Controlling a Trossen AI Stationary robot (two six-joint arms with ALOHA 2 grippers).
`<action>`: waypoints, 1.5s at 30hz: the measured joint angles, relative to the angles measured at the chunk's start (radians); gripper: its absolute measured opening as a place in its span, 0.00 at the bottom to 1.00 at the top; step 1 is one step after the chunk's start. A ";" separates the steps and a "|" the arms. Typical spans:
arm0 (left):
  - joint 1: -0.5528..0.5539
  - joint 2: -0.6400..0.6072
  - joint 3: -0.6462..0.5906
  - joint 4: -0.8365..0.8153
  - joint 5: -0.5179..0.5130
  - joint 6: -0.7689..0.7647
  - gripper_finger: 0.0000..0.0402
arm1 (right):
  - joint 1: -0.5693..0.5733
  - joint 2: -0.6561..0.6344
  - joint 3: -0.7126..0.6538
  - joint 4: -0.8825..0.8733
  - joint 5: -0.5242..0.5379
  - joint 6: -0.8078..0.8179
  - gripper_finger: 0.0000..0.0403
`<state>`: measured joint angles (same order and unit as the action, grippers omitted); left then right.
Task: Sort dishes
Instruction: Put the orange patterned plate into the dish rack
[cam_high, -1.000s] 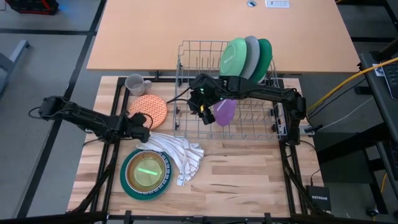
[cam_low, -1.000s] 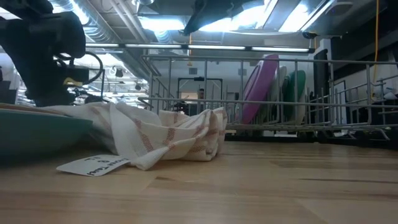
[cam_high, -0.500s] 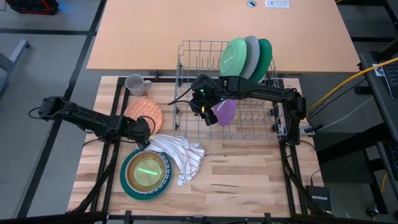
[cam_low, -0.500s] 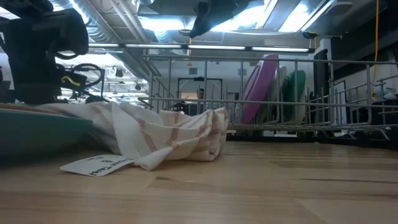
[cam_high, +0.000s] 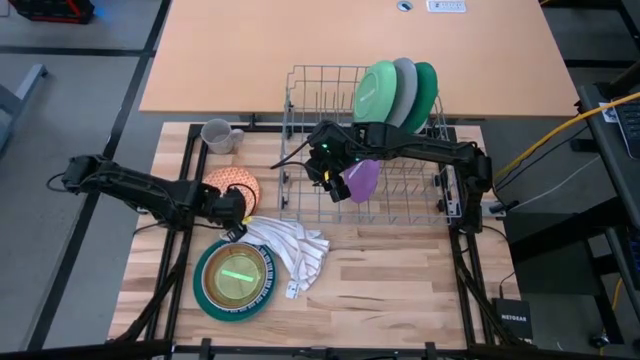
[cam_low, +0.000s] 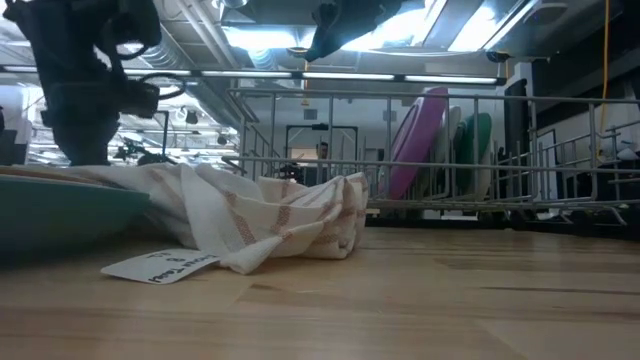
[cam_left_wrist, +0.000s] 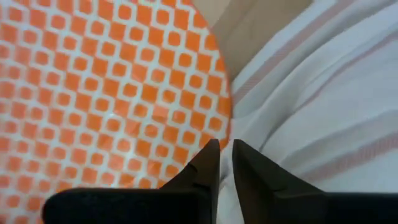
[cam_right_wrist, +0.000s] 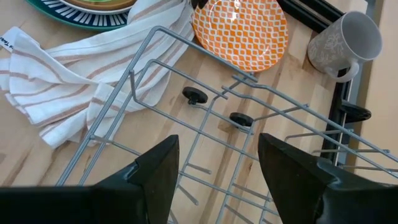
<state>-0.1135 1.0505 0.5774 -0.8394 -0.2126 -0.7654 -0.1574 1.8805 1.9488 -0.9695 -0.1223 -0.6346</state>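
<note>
Butcher-block wood runs under everything, with a pale desk beyond the wire rack. My left gripper sits at the near rim of the orange checked plate, its fingers nearly together with only a thin slit between them, the plate edge and the striped cloth both right at the tips. I judge the step in hand to be heading for the teal plate with the green bowl. To do it well I should catch the plate lip alone, not a fold of cloth with it. My right gripper hovers over the rack's front corner, jaws spread and empty, beside the purple dish standing in the tines; the green, grey and teal plates stand behind it. The mug waits near the far-left corner, and the teal plate with the green bowl lies nearest. Whether anything thin is between my left fingers I cannot tell: from above my own wrist covers the contact, and the low view shows only cloth and arm.
</note>
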 joint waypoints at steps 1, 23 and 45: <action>0.000 0.000 0.013 -0.033 -0.001 0.013 0.08 | 0.000 0.000 0.000 0.000 0.000 0.000 0.55; -0.075 0.001 0.067 -0.318 0.120 0.093 0.43 | 0.000 0.000 0.000 -0.037 0.000 0.000 0.55; -0.121 0.305 0.067 -0.250 0.026 0.221 0.46 | 0.000 0.000 0.000 -0.082 0.000 0.000 0.55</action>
<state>-0.2348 1.3554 0.6445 -1.0893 -0.1865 -0.5445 -0.1571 1.8803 1.9488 -1.0519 -0.1226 -0.6343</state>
